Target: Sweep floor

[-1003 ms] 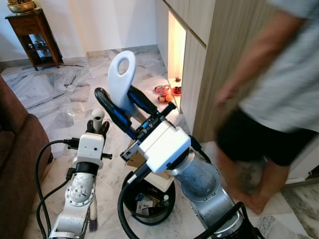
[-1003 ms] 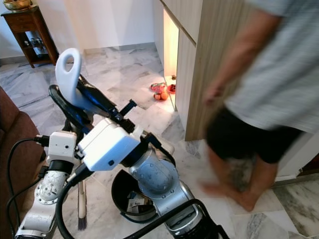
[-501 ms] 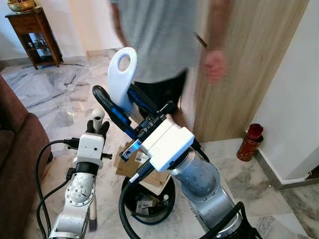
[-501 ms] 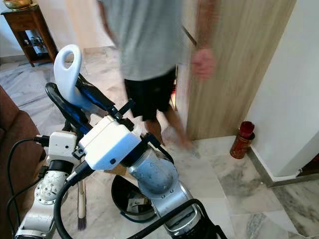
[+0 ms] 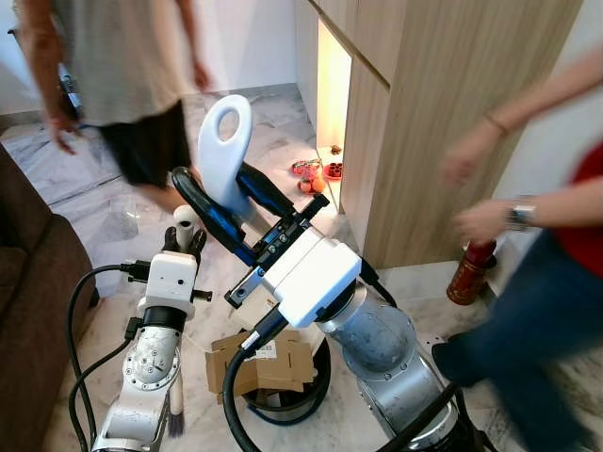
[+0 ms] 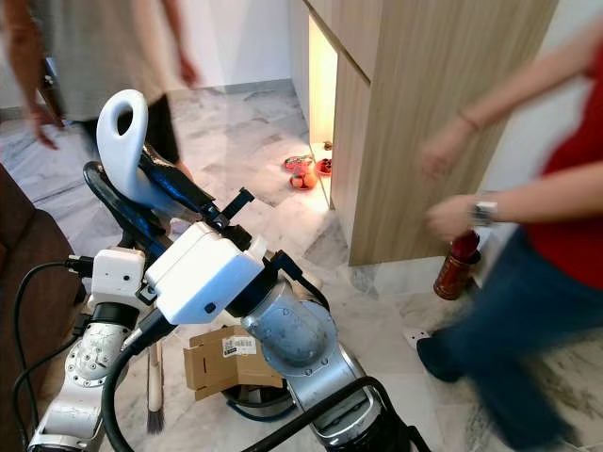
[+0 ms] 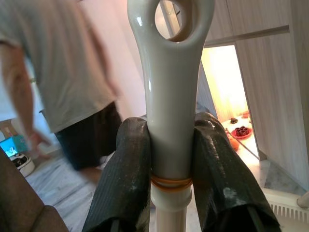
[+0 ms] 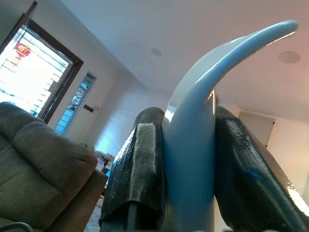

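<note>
Glossy white looped dustpan handle (image 5: pixel 224 151)

A: Item one, left arm?
B: Silver, reaching forward low on the robot's left, white wrist housing on top. Left pincer (image 5: pixel 185 234) points forward, its two black fingers (image 7: pixel 126 181) pressed against either side of a pale handle (image 7: pixel 170 121).

A: Item two, right arm?
B: Silver, bent at the elbow, forearm angled up and toward the left. Right pincer (image 5: pixel 226 193) is raised higher than the left, its black fingers (image 8: pixel 141 169) clamped on either side of a white looped handle (image 5: pixel 224 151).
</note>
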Tool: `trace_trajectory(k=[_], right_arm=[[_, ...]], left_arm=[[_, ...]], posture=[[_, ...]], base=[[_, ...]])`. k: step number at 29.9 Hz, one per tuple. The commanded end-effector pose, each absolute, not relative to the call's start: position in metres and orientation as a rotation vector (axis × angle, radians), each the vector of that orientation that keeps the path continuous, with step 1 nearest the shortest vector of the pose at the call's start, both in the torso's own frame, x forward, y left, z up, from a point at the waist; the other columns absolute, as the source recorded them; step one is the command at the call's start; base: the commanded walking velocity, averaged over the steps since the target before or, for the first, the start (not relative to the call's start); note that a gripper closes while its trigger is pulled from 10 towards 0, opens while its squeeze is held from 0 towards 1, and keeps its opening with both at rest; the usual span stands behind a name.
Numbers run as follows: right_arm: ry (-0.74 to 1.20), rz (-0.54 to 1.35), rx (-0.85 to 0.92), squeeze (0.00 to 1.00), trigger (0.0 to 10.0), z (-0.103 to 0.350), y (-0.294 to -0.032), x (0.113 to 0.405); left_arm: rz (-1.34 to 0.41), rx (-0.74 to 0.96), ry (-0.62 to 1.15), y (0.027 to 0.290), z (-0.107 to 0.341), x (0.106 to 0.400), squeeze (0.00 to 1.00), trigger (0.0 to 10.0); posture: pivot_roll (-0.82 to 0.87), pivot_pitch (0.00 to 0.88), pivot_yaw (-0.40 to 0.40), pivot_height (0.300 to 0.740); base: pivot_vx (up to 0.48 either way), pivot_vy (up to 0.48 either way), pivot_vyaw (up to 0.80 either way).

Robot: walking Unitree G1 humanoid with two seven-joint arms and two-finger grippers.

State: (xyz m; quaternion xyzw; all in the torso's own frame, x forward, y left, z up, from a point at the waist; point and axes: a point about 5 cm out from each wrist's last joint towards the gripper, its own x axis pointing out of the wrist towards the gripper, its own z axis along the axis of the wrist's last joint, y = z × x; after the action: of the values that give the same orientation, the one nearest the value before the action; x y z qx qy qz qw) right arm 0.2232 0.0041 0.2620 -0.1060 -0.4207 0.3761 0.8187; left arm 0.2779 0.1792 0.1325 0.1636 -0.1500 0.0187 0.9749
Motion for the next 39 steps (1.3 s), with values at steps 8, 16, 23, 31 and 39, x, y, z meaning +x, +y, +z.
trace_trajectory(k=[8, 16, 23, 31, 39], right_arm=[[-0.988, 0.786, -0.275, 0.00, 10.0, 0.275, 0.003, 0.216], [-0.972, 0.719, -0.350, 0.00, 10.0, 0.269, -0.006, 0.226], [-0.941, 0.665, -0.391, 0.00, 10.0, 0.264, -0.014, 0.235], [-0.822, 0.378, -0.447, 0.00, 10.0, 0.254, -0.058, 0.269], [-0.667, 0.139, -0.463, 0.00, 10.0, 0.233, -0.101, 0.291]], left_arm=[[0.039, 0.348, -0.346, 0.180, 0.140, 0.280, 0.00, 10.0], [0.039, 0.347, -0.346, 0.180, 0.140, 0.280, 0.00, 10.0], [0.040, 0.348, -0.346, 0.180, 0.140, 0.280, 0.00, 10.0], [0.041, 0.347, -0.344, 0.180, 0.140, 0.280, 0.00, 10.0], [0.040, 0.339, -0.335, 0.182, 0.139, 0.279, 0.00, 10.0]], posture=[[0.15, 0.008, 0.055, 0.740], [0.15, 0.009, 0.055, 0.740], [0.15, 0.009, 0.054, 0.740], [0.15, 0.008, 0.054, 0.740], [0.14, 0.010, 0.056, 0.740]], base=[[0.000, 0.000, 0.00], [0.000, 0.000, 0.00], [0.000, 0.000, 0.00], [0.000, 0.000, 0.00], [0.000, 0.000, 0.00]])
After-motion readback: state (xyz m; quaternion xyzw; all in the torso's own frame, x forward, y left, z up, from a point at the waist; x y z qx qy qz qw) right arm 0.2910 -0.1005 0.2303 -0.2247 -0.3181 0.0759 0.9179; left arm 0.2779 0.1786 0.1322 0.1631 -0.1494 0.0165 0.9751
